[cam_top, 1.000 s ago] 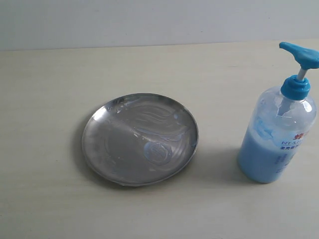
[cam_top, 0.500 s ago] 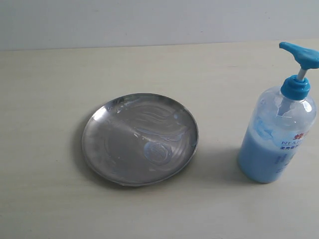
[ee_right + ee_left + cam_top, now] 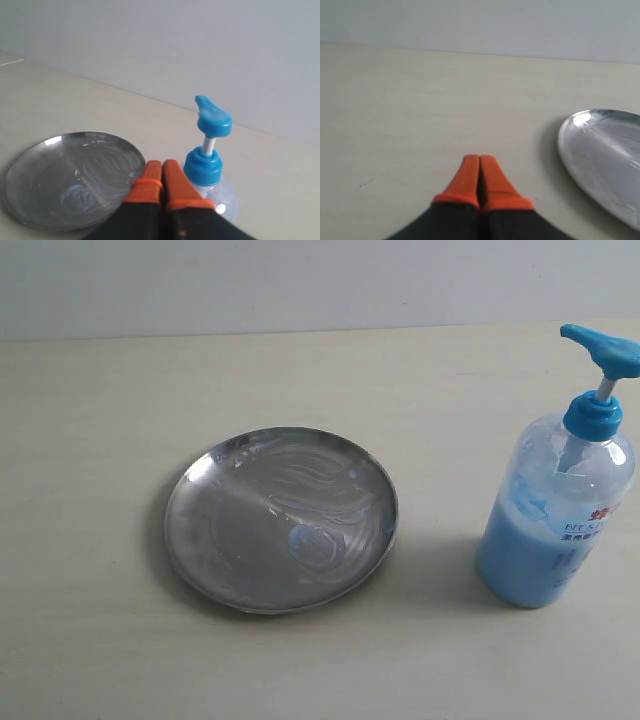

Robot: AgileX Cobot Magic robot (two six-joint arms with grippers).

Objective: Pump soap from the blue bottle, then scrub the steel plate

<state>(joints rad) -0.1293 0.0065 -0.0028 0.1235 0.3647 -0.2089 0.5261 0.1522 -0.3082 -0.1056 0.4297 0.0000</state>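
Observation:
The steel plate [image 3: 280, 518] lies on the table with whitish-blue soap smears [image 3: 318, 542] on its surface. The blue bottle [image 3: 555, 510] stands upright to its right, pump head [image 3: 605, 348] raised, pale blue soap filling its lower half. Neither gripper shows in the exterior view. In the left wrist view my left gripper [image 3: 479, 160] is shut and empty above bare table, the steel plate [image 3: 605, 160] off to one side. In the right wrist view my right gripper [image 3: 161, 165] is shut and empty, with the blue bottle [image 3: 206, 165] just beside its orange fingers and the steel plate [image 3: 70, 175] on the other side.
A pale wooden table [image 3: 100, 420] spreads around both objects. A grey wall [image 3: 300, 285] rises behind the table's far edge.

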